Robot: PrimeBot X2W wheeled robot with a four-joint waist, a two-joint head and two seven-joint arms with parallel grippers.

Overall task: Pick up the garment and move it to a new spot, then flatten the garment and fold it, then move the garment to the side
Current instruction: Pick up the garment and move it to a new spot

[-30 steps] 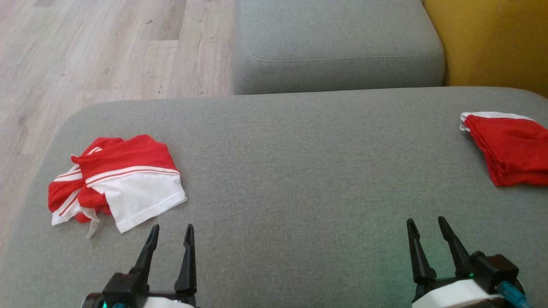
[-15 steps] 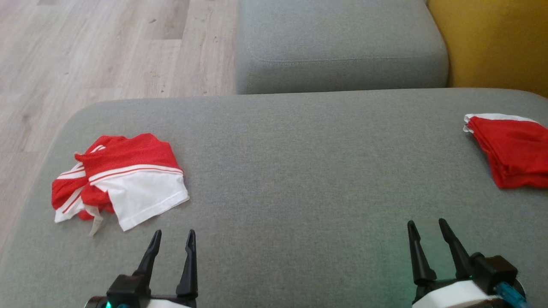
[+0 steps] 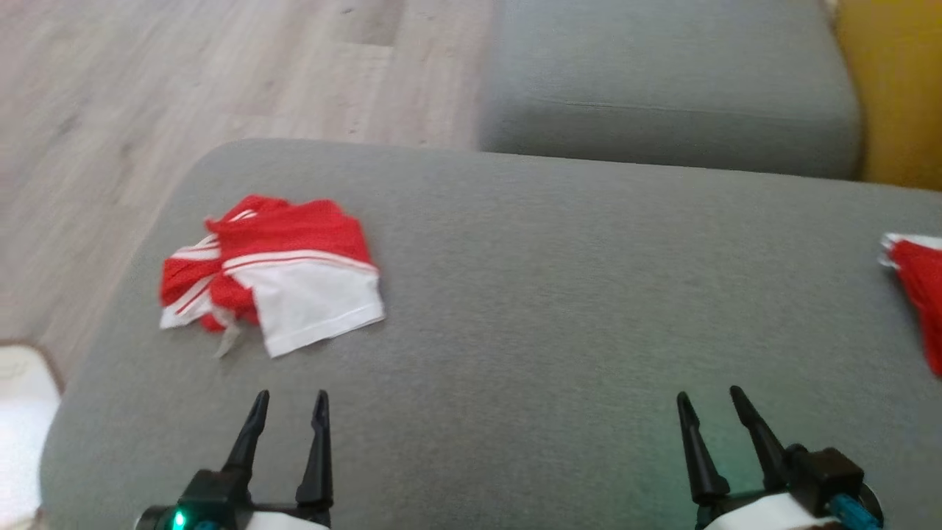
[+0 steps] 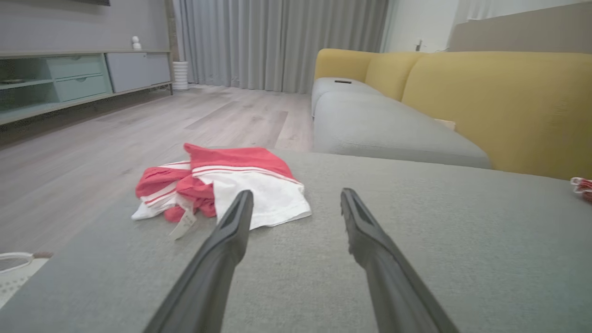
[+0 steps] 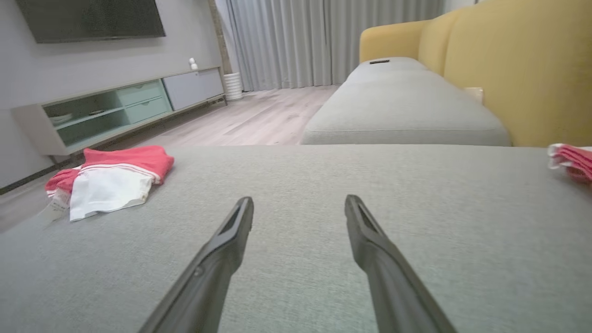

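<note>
Both claws are being held low over the grey sofa seat (image 3: 559, 316), with nothing being gripped or touched by either. The left claw (image 3: 291, 399) is being shown with its two dark fingers spread apart, and the right claw (image 3: 709, 395) is likewise being kept parted and empty.

The garment (image 3: 294, 283), a crumpled red-and-white piece with striped trim and a white panel turned upward, is lying on the seat's left portion. It is being seen ahead of the left claw and a little to its left, near the fingertips but apart from them, with bare grey fabric lying between. A small pale tag (image 3: 227, 341) is trailing from its near edge. The garment is lying well apart from the right claw, across a wide stretch of cushion.

A folded red cloth (image 3: 920, 283) with a white edge is resting at the seat's right side, partly cut off by the frame, ahead and to the right of the right claw. Beyond the seat, a second grey cushion (image 3: 662, 96) is being flanked by a yellow backrest (image 3: 894, 88) and a pale wooden floor (image 3: 147, 88).
</note>
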